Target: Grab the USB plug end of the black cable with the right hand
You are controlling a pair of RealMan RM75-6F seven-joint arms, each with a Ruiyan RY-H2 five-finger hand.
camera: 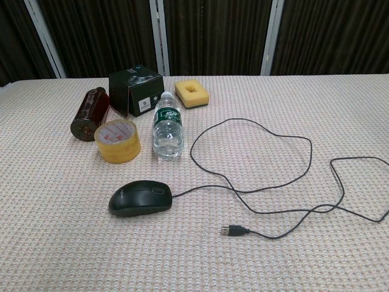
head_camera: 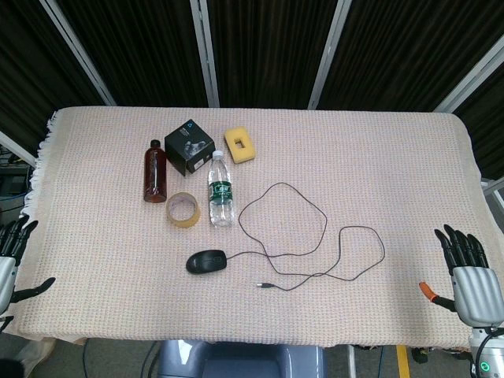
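Observation:
A black mouse [head_camera: 206, 261] [camera: 140, 198] lies near the table's front. Its black cable [head_camera: 315, 228] [camera: 285, 176] loops across the cloth and ends in a USB plug [head_camera: 264, 286] [camera: 234, 230] lying free to the right of the mouse. My right hand [head_camera: 471, 279] hovers at the table's right front corner, fingers spread, holding nothing, far right of the plug. My left hand [head_camera: 9, 264] shows at the left edge, fingers apart and empty. Neither hand appears in the chest view.
At the back left lie a brown bottle [head_camera: 155, 171] [camera: 90, 113], a tape roll [head_camera: 183, 209] [camera: 118, 140], a water bottle [head_camera: 221, 190] [camera: 167, 127], a black box [head_camera: 190, 147] [camera: 136, 90] and a yellow sponge [head_camera: 240, 145] [camera: 192, 93]. A woven cloth [head_camera: 394, 157] covers the table.

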